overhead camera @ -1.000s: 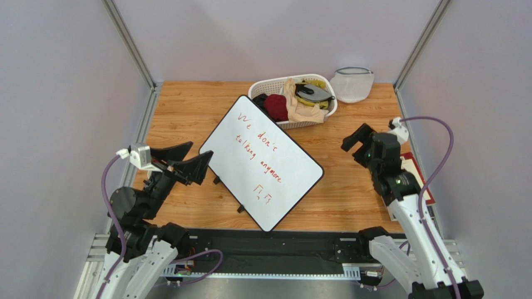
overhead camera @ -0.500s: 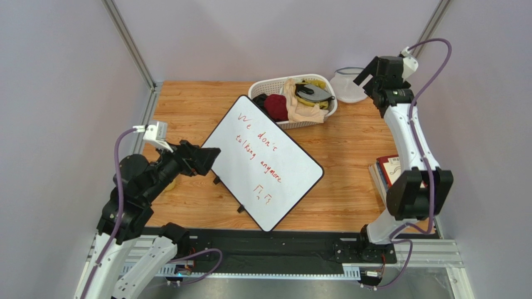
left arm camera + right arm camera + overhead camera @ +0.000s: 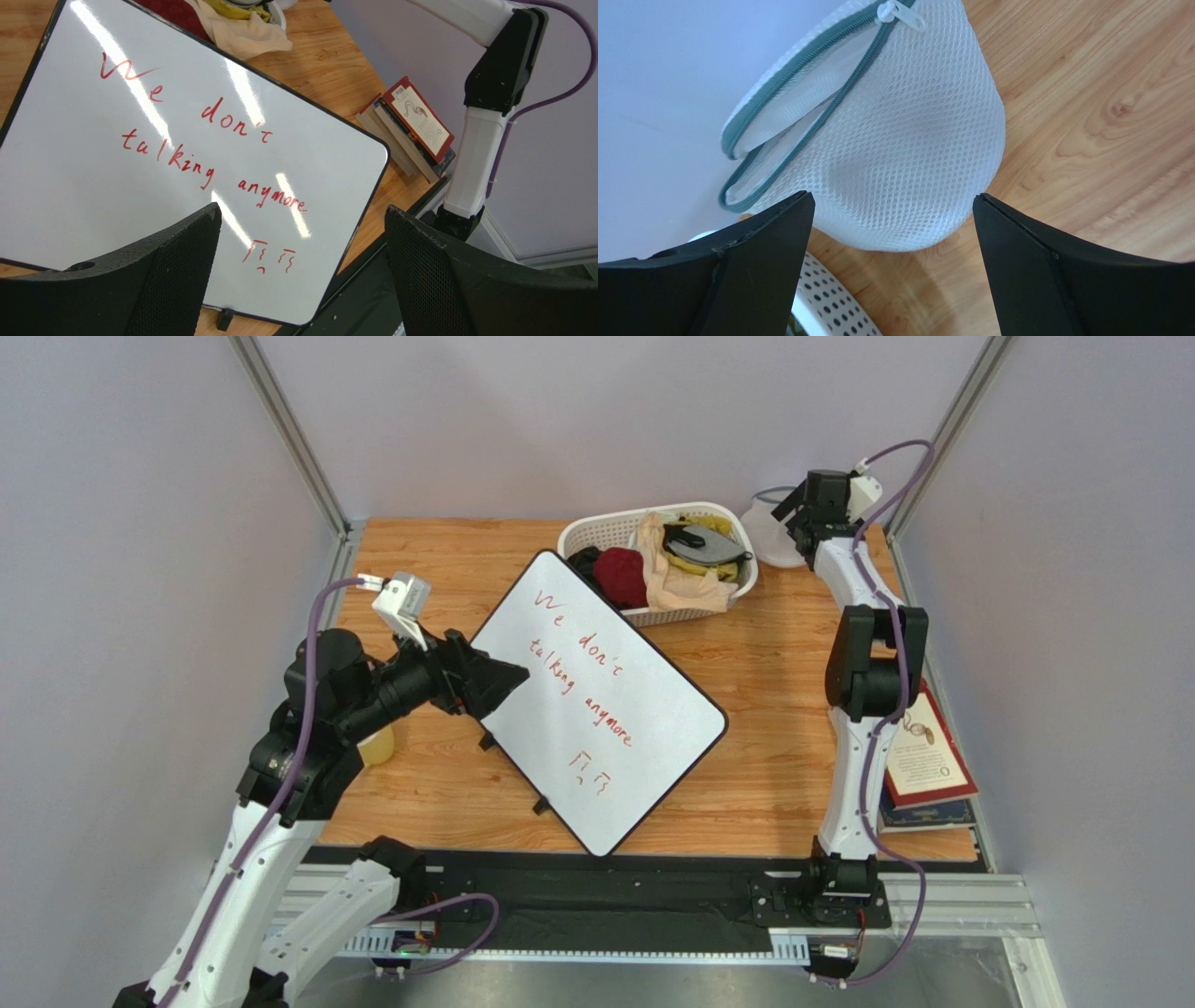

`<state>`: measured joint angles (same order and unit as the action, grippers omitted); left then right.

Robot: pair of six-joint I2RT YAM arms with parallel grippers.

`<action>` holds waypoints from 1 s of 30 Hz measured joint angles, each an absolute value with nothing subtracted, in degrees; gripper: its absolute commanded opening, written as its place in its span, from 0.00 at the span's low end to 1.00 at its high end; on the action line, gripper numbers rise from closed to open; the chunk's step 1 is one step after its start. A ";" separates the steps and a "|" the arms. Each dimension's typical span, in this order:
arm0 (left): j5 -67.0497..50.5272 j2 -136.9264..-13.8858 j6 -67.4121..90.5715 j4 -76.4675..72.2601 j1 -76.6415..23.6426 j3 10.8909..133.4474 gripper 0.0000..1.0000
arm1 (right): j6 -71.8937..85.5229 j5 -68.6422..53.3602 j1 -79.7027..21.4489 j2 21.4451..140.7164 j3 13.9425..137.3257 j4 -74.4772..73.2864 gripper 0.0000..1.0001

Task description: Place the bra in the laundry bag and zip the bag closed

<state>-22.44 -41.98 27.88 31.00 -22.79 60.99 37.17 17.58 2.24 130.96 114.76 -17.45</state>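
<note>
The right claw (image 3: 892, 210) is spread wide and holds nothing, close to the white translucent mesh laundry bag with a grey zipper band (image 3: 906, 133). The bag lies at the far right corner of the wooden desk (image 3: 421, 574), and its zipper is partly undone. The small dark grey-black padded bra (image 3: 701, 543) lies on other clothes in the white slotted plastic basket (image 3: 659, 613) beside the bag, and the left claw (image 3: 302, 213), also released and empty, is over the whiteboard with red writing (image 3: 140, 140).
</note>
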 measured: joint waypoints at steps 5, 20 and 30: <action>-23.09 -43.38 27.79 29.69 -22.79 61.69 0.91 | 39.20 18.17 2.24 134.69 116.20 -13.89 0.89; -25.04 -47.55 28.67 26.04 -22.79 61.65 0.90 | 45.25 18.50 2.24 134.69 115.48 -9.04 0.81; -25.21 -47.72 28.60 25.85 -22.79 61.65 0.90 | 47.46 18.59 2.24 134.61 117.40 -14.22 0.85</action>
<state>-25.21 -47.72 28.60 25.85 -22.79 61.65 47.46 18.59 2.24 134.61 117.40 -14.22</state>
